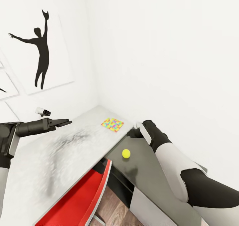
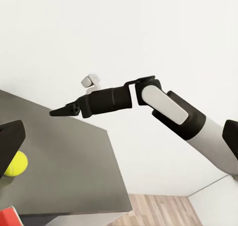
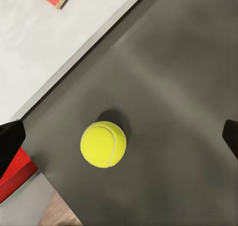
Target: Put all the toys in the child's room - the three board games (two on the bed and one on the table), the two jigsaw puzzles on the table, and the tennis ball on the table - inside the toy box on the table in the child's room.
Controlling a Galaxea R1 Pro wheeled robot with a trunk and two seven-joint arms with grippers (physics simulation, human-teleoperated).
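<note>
On dk-grey desk: yellow-green tennis ball.

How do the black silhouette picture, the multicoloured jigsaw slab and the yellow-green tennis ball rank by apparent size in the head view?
1. Black silhouette picture on the white wall
2. Multicoloured jigsaw slab
3. Yellow-green tennis ball

The tennis ball looks fuzzy and matt, with a thin pale seam. The lower dark-grey table section is smooth with a soft sheen — the light-grey desk top looks matt and faintly mottled. The jigsaw puzzle seems printed wood. The red chair is glossy plastic; the floor is wood plank — matt.
</note>
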